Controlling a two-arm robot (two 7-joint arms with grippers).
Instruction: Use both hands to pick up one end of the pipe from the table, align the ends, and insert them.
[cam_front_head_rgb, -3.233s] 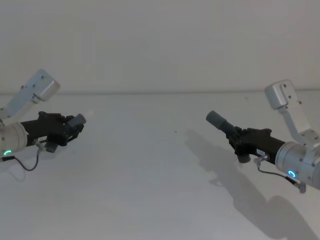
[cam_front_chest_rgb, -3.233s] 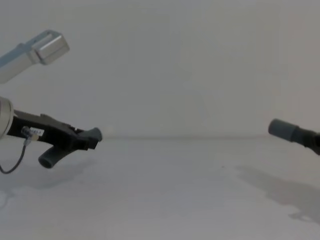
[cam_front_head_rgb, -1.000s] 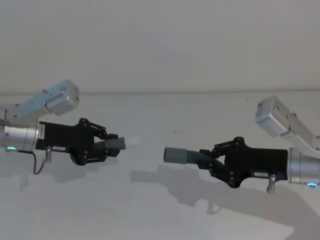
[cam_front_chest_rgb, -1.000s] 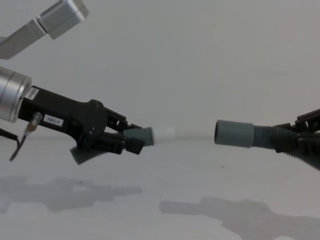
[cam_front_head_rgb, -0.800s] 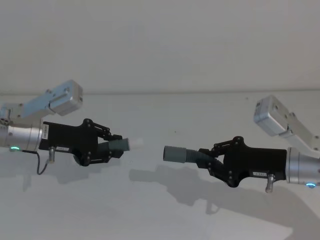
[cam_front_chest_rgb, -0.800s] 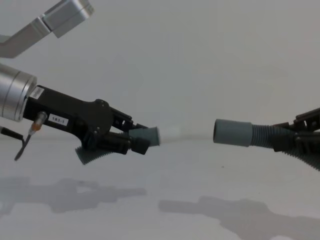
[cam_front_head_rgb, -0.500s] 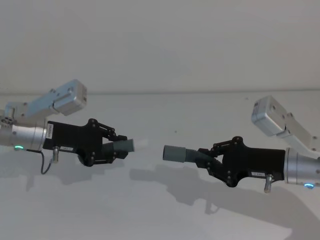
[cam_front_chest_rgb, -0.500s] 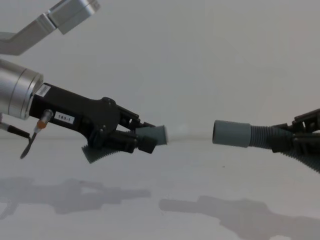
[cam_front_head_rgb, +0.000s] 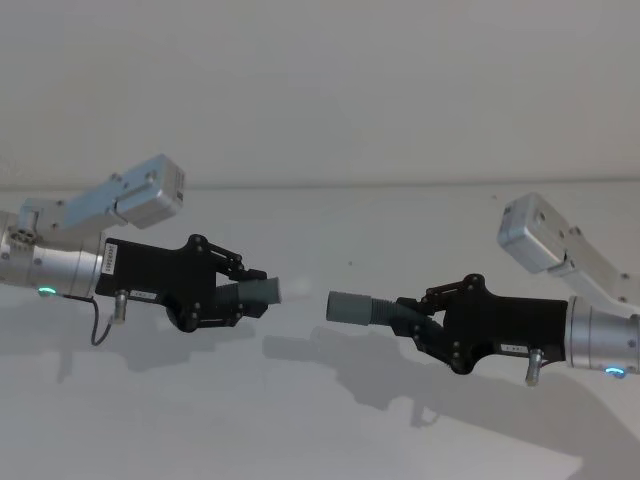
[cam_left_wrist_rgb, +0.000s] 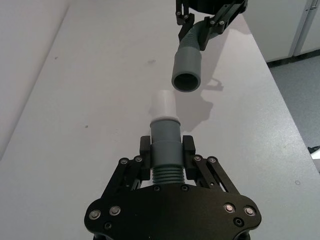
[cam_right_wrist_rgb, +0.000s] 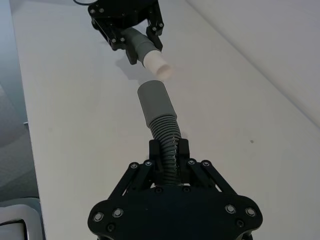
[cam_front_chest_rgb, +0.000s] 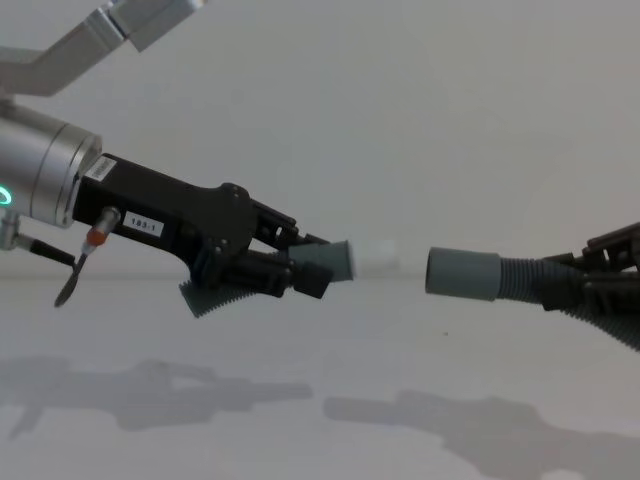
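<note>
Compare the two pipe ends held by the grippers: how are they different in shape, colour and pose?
The narrow cuff in the left gripper is slimmer and ends in a whitish tip; the wide sleeve in the right gripper is uniformly mid-grey with an open mouth. The narrow cuff is gripped close behind its end, while the wide sleeve juts out on a stretch of ribbed hose. Both are lifted above the table, facing each other, still apart.
</note>
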